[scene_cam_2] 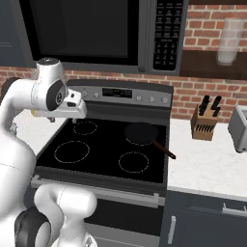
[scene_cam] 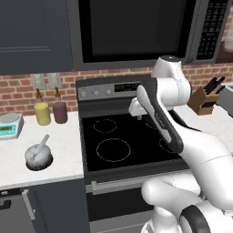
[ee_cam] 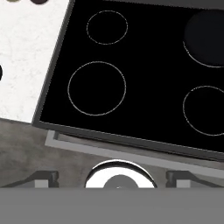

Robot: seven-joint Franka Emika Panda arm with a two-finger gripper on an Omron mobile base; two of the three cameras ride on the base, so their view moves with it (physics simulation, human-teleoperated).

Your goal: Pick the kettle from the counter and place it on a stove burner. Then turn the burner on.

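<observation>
Here, the kettle (scene_cam: 37, 156) sits on the counter (scene_cam: 63, 154), left of the cooktop; yellow jar (scene_cam: 42, 113), maroon jar (scene_cam: 59, 112) behind. My claw (ee_cam: 112, 177) hovers above the stove burner (ee_cam: 97, 88), wide open, empty.

Frying pan (scene_cam: 146, 119) mostly behind arm; tool tips (ee_cam: 43, 177) cut off at bottom edge.

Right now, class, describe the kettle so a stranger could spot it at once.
Start at the black cooktop and look to the counter on its left. Near the counter's front edge sits the kettle: squat, round, mottled grey-white, with a pale slanted stick handle, unlike the upright yellow jar and maroon jar by the wall.
</observation>
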